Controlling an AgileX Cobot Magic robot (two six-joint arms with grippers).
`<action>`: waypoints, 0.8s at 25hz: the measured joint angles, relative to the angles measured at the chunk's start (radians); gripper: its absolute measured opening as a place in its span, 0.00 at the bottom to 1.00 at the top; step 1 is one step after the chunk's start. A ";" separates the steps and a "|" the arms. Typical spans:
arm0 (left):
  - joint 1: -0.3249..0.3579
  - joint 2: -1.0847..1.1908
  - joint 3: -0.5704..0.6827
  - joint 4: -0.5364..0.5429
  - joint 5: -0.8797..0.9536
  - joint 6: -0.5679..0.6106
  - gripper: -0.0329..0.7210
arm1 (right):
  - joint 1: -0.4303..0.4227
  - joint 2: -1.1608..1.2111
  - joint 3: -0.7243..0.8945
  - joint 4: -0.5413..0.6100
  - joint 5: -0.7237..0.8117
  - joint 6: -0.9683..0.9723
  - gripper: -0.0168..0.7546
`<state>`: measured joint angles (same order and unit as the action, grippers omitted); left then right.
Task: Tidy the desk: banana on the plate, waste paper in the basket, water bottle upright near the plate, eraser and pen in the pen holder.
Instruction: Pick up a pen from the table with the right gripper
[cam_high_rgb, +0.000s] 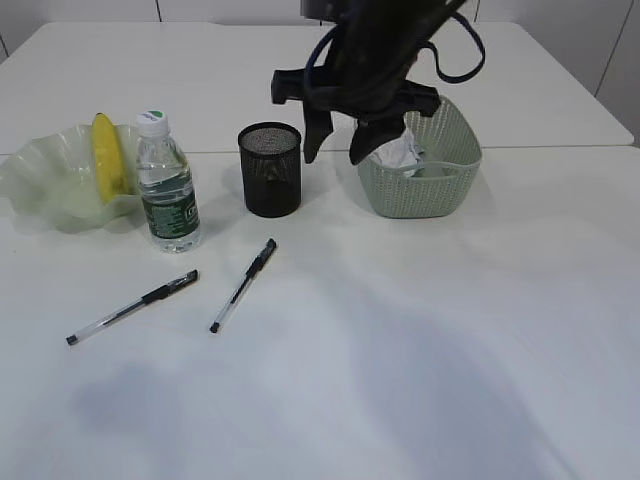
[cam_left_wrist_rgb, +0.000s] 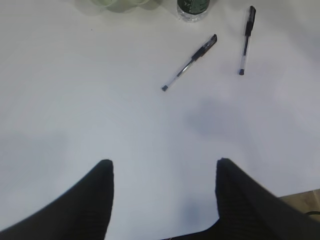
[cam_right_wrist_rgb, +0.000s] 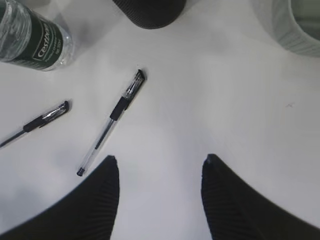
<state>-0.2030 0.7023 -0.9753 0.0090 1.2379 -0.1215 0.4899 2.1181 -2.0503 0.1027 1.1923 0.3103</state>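
Far left, the banana (cam_high_rgb: 107, 155) lies in the plate (cam_high_rgb: 40, 180), and the water bottle (cam_high_rgb: 167, 183) stands upright right beside it. 2 pens (cam_high_rgb: 133, 307) (cam_high_rgb: 243, 285) lie loose on the desk (cam_high_rgb: 420, 340). Then the pen holder (cam_high_rgb: 270, 168). The right gripper (cam_high_rgb: 340, 145) hangs above, jaws apart, empty. Waste paper (cam_high_rgb: 400, 152) sits in the basket (cam_high_rgb: 425, 185). The left gripper (cam_left_wrist_rgb: 162, 172) is spread too, gripping nothing.

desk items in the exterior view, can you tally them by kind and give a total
pens: 2, left pen and right pen
banana: 1
plate: 1
water bottle: 1
pen holder: 1
basket: 1
waste paper: 1
total: 8
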 joint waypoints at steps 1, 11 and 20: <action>0.000 0.000 0.000 0.000 0.000 0.000 0.65 | 0.023 0.000 0.000 -0.033 0.000 0.039 0.53; 0.000 0.000 0.000 0.000 -0.024 0.000 0.65 | 0.127 0.052 0.000 -0.097 -0.059 0.378 0.49; 0.000 0.000 0.000 0.000 -0.025 0.000 0.65 | 0.137 0.174 -0.042 -0.016 -0.109 0.454 0.49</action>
<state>-0.2030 0.7023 -0.9753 0.0090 1.2127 -0.1215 0.6269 2.2923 -2.0918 0.0868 1.0833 0.7641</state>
